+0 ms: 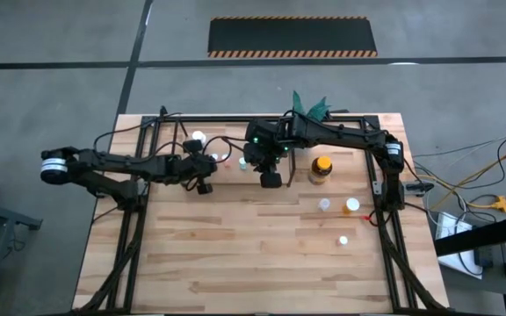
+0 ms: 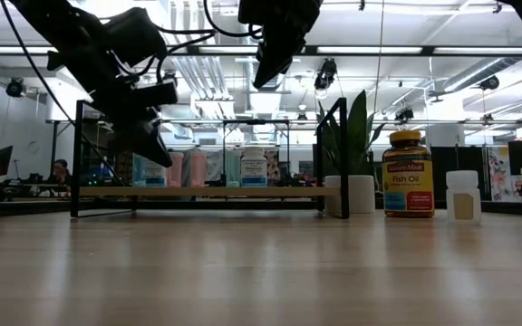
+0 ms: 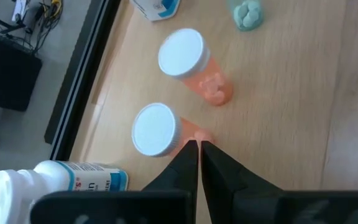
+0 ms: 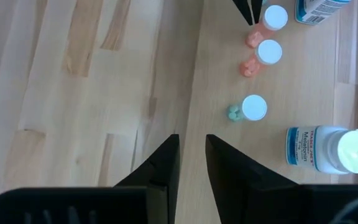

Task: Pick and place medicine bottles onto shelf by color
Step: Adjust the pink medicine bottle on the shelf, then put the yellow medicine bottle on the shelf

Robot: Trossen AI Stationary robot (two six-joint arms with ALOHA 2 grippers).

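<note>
left gripper [image 1: 206,186]: shut, empty, over the shelf [image 1: 178,120] at 9 o'clock | right gripper [image 1: 271,178]: slightly apart, empty | loose bottles [image 1: 324,204]: standing at 4 o'clock from it, right arm nearer

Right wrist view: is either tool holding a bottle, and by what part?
Nothing is held. The right tool hangs over the shelf with an empty gap between its fingers; the left tool is shut on nothing beside a pink bottle.
</note>
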